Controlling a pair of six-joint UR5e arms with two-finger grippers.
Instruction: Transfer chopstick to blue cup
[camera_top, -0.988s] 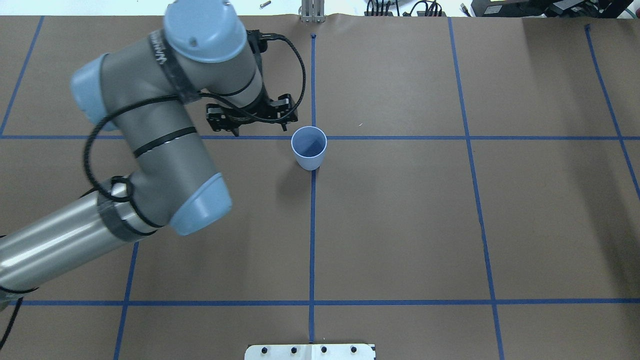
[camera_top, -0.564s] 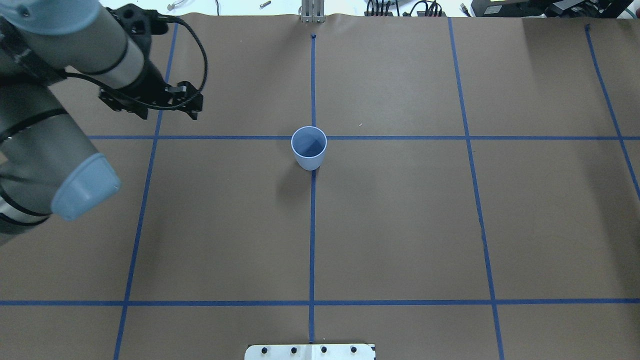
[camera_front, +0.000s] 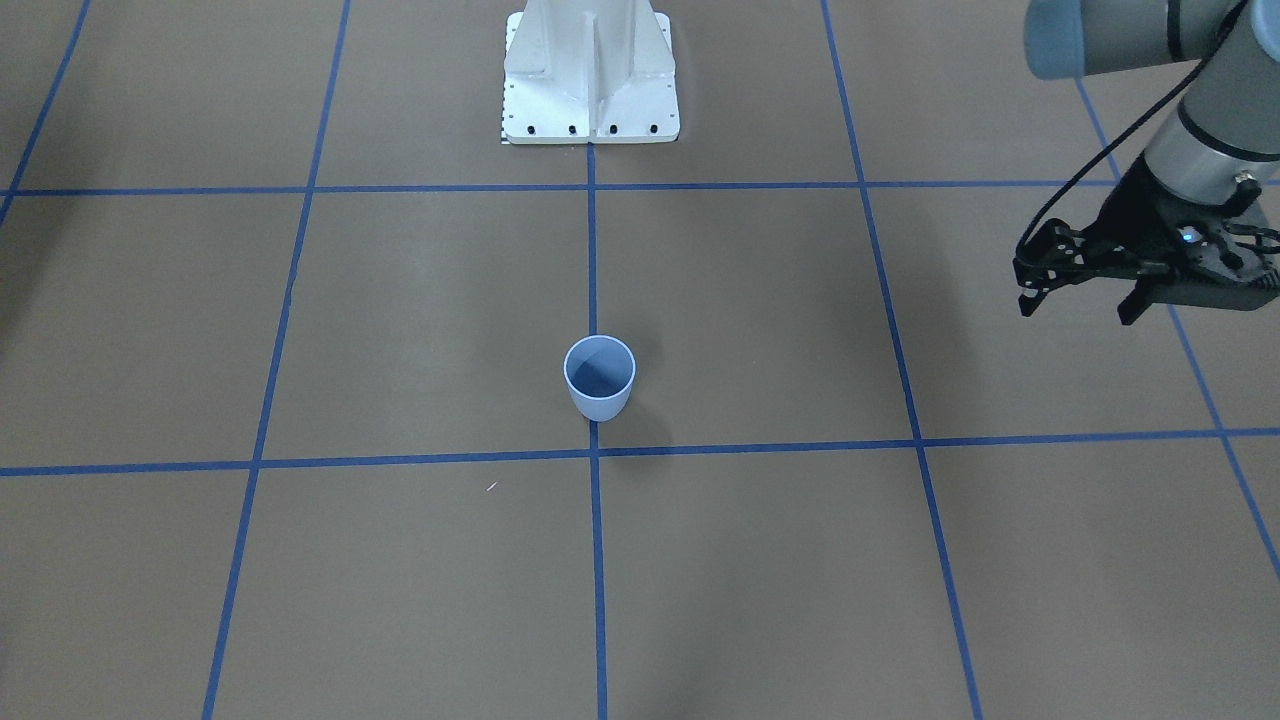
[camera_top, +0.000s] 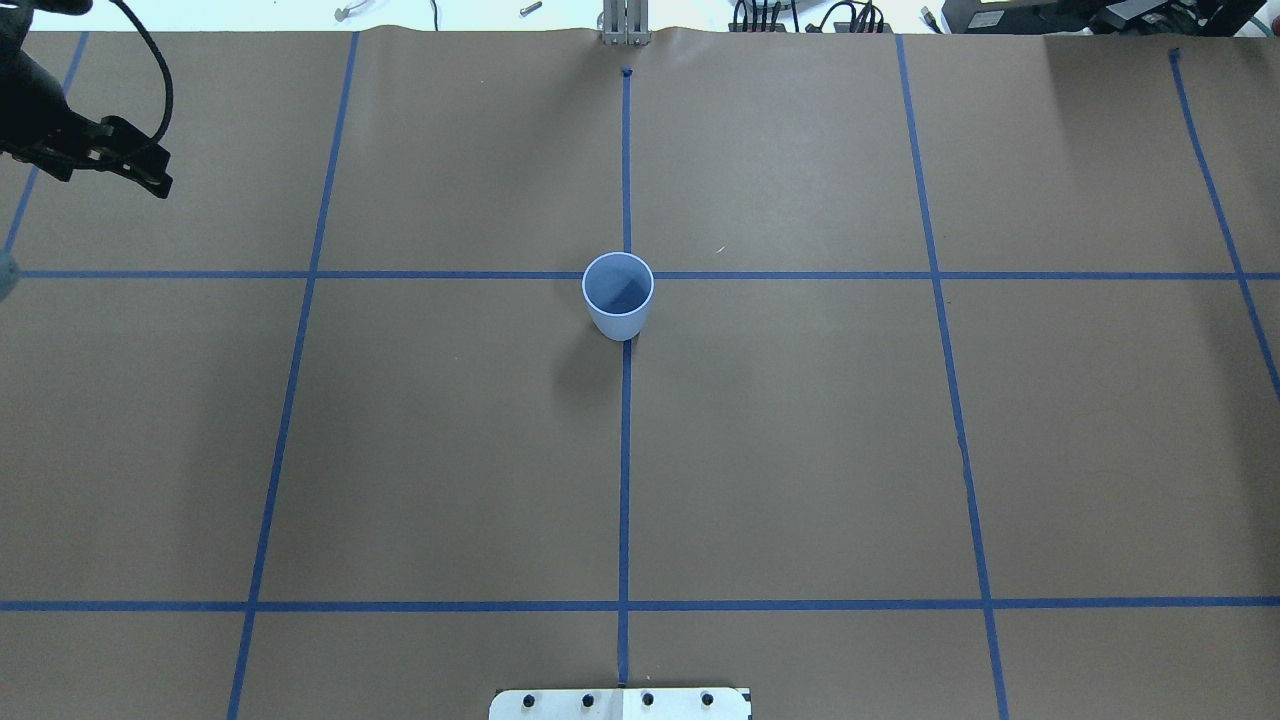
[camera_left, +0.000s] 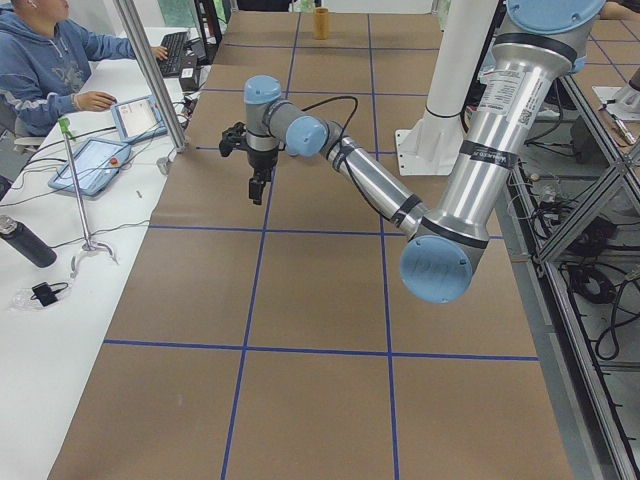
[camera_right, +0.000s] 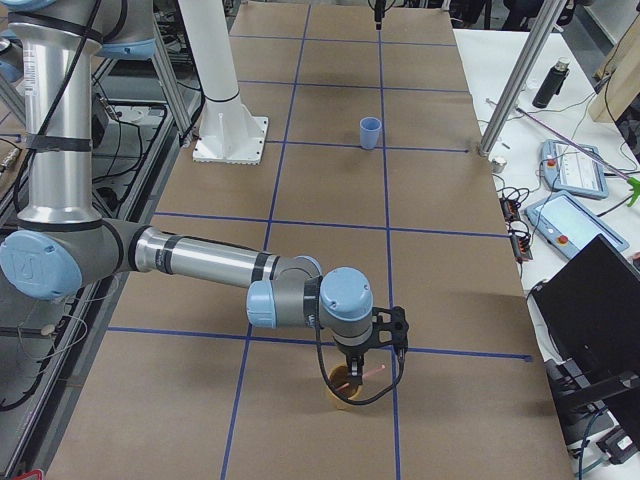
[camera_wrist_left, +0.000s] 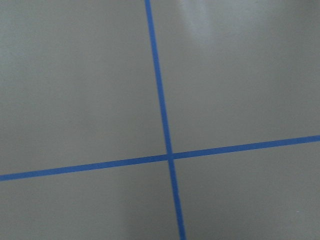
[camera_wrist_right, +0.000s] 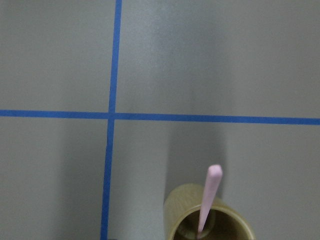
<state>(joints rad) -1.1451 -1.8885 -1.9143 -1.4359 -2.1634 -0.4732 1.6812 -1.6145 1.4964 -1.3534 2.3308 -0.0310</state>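
The blue cup (camera_top: 618, 295) stands upright at the table's middle on the crossing of two tape lines, and also shows in the front view (camera_front: 599, 378) and far off in the right side view (camera_right: 370, 131). I see nothing inside it. A pink chopstick (camera_wrist_right: 209, 197) stands in a tan cylindrical holder (camera_wrist_right: 207, 220) at the table's right end (camera_right: 343, 392). My right gripper (camera_right: 366, 366) hangs just above that holder; it is open. My left gripper (camera_front: 1075, 308) is open and empty, high above the table's left part (camera_top: 110, 175).
The robot's white base plate (camera_front: 590, 100) sits at the table's near edge (camera_top: 620, 703). Blue tape lines grid the brown table. A white desk with tablets (camera_left: 95, 160), a seated person (camera_left: 45, 60) and metal poles (camera_left: 150, 75) border the far side.
My left arm has swung from beside the blue cup far to the left, with its gripper open and empty throughout. The cup has not moved.
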